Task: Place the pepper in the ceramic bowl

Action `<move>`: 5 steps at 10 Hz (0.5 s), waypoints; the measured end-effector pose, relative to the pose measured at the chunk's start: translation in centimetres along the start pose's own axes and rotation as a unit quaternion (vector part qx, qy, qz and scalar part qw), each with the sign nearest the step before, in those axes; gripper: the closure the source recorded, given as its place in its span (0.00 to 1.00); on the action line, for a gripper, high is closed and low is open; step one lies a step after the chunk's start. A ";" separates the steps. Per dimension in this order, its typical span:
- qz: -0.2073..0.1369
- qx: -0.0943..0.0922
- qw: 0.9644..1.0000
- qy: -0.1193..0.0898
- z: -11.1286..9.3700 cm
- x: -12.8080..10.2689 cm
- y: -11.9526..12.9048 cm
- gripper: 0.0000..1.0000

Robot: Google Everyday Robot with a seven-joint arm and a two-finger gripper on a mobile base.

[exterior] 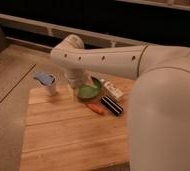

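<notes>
The pepper (94, 107) is a small orange-red tapered piece lying on the wooden board, just in front of the green ceramic bowl (88, 90). The bowl sits at the board's back edge and is partly covered by my arm. My gripper (75, 86) hangs down from the white arm at the bowl's left rim, between the bowl and the cup. It is above and to the left of the pepper and not touching it.
A pale cup with a blue cloth (47, 82) stands at the board's left back. A black block (111, 105) and a white packet (112, 90) lie right of the bowl. The wooden board (68, 135) rests on a grey counter (5, 85).
</notes>
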 end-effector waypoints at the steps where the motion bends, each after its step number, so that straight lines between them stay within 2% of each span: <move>1: 0.013 -0.007 1.000 -0.004 1.2 0.0 -0.2 0.35; 2: 0.041 -0.024 0.999 -0.014 3.7 0.0 -0.6 0.35; 3: 0.071 -0.044 0.996 -0.027 5.7 -0.1 -1.2 0.35; 5: 0.105 -0.070 0.991 -0.045 8.4 0.0 -2.5 0.35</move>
